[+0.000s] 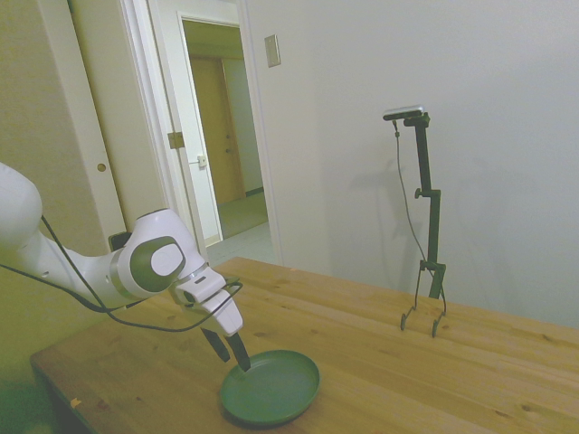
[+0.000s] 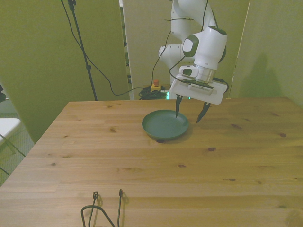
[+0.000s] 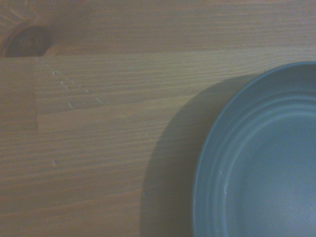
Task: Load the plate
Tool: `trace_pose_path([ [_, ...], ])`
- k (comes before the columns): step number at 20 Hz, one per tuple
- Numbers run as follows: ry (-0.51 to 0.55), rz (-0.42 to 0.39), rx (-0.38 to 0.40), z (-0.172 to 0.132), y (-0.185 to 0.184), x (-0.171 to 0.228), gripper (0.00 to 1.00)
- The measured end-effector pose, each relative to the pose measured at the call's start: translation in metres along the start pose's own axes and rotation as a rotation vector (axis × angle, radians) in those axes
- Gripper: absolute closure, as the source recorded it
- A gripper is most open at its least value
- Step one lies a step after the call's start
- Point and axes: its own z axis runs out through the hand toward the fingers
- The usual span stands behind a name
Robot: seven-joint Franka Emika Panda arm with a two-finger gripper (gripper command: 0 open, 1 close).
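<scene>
One round dark green plate (image 2: 165, 125) with a raised rim, nothing on it, flat on the wooden table (image 2: 142, 165), just under the white gripper (image 2: 189, 113), one finger over its rim, fingers wide apart, holding nothing

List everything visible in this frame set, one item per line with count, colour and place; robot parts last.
plate: one, dark green, empty, flat on the table toward its far side in the front view; its ribbed rim fills one corner of the wrist view.
table: one, light wood with dark knots, fills the lower part of every view.
door: one open doorway with white frame, behind the table in the side view.
arm: one, white, reaching down over the plate's edge.
pincer: one, dark fingers open, one tip over the plate's rim and the other past it on the front view's right; whether a tip touches the plate is unclear.
</scene>
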Motion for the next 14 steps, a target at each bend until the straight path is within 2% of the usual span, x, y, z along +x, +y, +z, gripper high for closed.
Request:
trace_pose_path([
  [8, -0.007, 0.0, 0.006, 0.0105, 0.0007, -0.0051, 0.0],
  [9, -0.006, 0.002, 0.008, 0.0106, 0.0007, -0.0049, 1.0],
  [14, -0.002, 0.012, 0.019, 0.0112, 0.0008, -0.0051, 1.0],
])
